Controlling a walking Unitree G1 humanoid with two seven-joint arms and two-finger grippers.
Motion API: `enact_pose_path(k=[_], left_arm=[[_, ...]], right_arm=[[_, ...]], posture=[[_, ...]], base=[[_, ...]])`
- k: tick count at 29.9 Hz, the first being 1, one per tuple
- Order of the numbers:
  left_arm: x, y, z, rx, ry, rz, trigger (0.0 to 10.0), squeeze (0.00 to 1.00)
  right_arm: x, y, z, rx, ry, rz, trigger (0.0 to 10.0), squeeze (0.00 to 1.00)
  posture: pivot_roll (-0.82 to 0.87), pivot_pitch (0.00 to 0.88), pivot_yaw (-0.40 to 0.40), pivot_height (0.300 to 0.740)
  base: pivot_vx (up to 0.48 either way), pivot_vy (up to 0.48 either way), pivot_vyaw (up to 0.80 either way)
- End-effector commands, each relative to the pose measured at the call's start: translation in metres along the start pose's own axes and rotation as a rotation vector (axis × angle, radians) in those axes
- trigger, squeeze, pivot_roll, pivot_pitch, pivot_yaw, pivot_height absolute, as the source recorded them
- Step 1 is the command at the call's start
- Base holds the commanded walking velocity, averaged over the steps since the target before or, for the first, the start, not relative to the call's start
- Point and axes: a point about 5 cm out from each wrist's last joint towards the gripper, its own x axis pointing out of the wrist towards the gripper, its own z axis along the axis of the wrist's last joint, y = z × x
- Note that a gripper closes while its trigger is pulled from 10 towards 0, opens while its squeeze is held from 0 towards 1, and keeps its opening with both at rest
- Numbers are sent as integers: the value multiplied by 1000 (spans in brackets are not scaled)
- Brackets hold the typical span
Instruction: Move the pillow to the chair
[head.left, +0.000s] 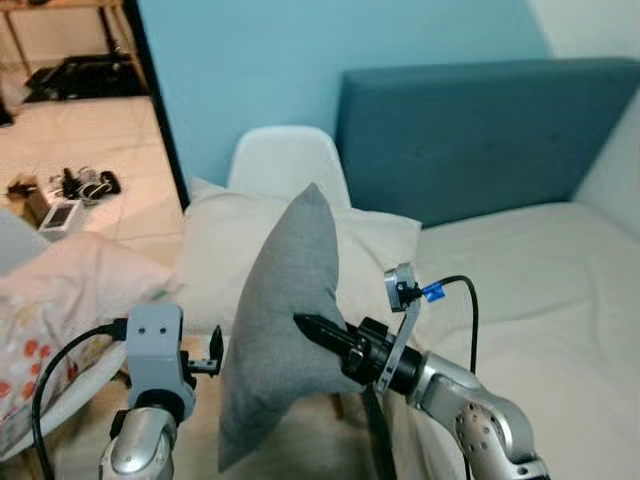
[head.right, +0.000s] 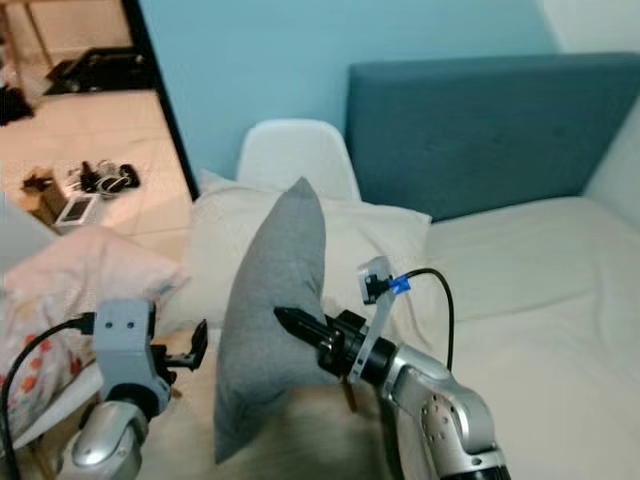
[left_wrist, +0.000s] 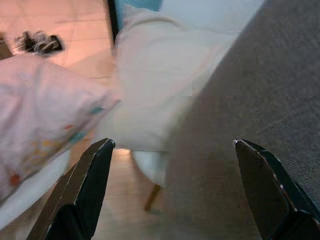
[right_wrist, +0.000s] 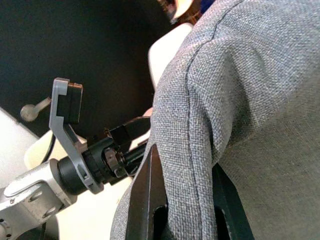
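Observation:
A grey pillow (head.left: 280, 320) hangs upright in the air in front of me. My right gripper (head.left: 308, 327) is shut on the pillow's right edge, and in the right wrist view its two black fingers (right_wrist: 148, 195) pinch a fold of the grey fabric (right_wrist: 240, 100). At the pillow's left side my left gripper (head.left: 214, 354) is open. Its fingers (left_wrist: 90, 175) stand wide apart, with the grey cloth (left_wrist: 260, 90) lying against one of them. Behind the pillow stands a white chair (head.left: 285, 160) with a cream pillow (head.left: 215, 255) lying on its seat.
A bed with a cream sheet (head.left: 540, 290) and a teal headboard (head.left: 480, 130) fills the right side. A pale floral pillow (head.left: 60, 300) lies at the left. Beyond it an open doorway shows a tiled floor with small clutter (head.left: 70, 190).

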Motion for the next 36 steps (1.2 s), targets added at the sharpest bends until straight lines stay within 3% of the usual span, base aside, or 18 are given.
enact_pose_path(k=[1,36], left_arm=[[-1,1,-5,-1,22,2,10000,0],[2,1,-4,9,1,1,10000,0]], right_arm=[[4,10,14,-59,-64,64,10000,0],[4,16,15,-66,-57,128,10000,0]], posture=[[5,0,-68,740],[5,0,-71,740]], base=[[0,0,794],[0,0,792]])
